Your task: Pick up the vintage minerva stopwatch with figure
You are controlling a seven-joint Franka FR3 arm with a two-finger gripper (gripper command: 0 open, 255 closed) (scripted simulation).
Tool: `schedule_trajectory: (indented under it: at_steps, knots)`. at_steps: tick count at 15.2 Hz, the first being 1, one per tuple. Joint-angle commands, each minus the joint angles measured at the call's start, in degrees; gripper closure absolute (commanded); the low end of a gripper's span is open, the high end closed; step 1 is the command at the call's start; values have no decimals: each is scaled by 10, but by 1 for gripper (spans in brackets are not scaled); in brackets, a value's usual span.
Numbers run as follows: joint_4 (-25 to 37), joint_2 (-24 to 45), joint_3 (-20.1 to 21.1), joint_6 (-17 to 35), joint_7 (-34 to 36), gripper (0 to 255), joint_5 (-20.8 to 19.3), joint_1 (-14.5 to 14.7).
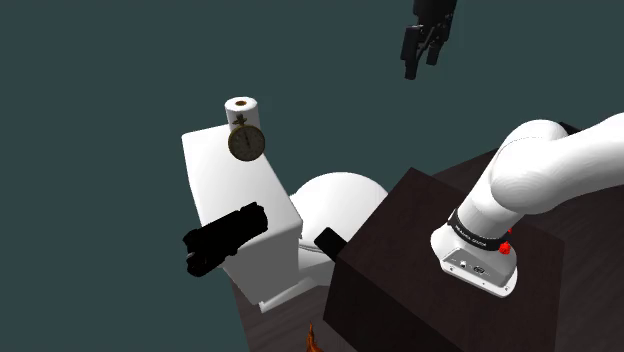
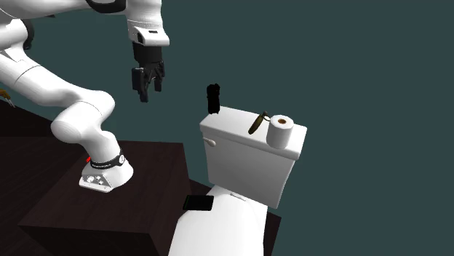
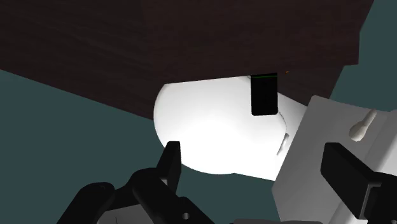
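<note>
Gripper [image 2: 148,89]: spread and empty, high above the stand, well apart from the toilet.
Stopwatch [image 1: 246,143]: on the tank lid [image 1: 215,175], tilted on edge, leaning against the toilet roll [image 1: 241,106].
Black object [image 1: 225,240]: at the lid's other end, toward the stand.
Risk: a low approach may clip the black object. A nudge may topple the propped stopwatch or push the toilet roll off.

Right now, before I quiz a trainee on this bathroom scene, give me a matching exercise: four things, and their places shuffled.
1 stopwatch
2 paper roll
3 flat black slab
4 gripper

A on the closed toilet lid
B in the air, open
C propped against the roll
D upright at the tank lid end

Pairs: 1-C, 2-D, 3-A, 4-B
</note>
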Motion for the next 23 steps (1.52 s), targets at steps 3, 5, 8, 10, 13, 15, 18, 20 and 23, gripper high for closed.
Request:
schedule_trajectory:
  at_steps: [3, 5, 8, 10, 13, 15, 18, 20, 23]
  knots:
    - [4, 31, 16, 28, 26, 0, 12, 2]
    - [12, 64, 31, 54, 50, 0, 22, 4]
    - [29, 118, 53, 92, 87, 0, 32, 6]
    - [45, 156, 67, 115, 111, 0, 37, 7]
    - [75, 215, 87, 147, 147, 0, 39, 7]
    - [99, 256, 99, 165, 171, 0, 38, 7]
    - [140, 319, 116, 187, 207, 0, 31, 8]
    - [172, 363, 125, 199, 232, 0, 24, 9]
    - [226, 429, 136, 211, 267, 0, 9, 12]
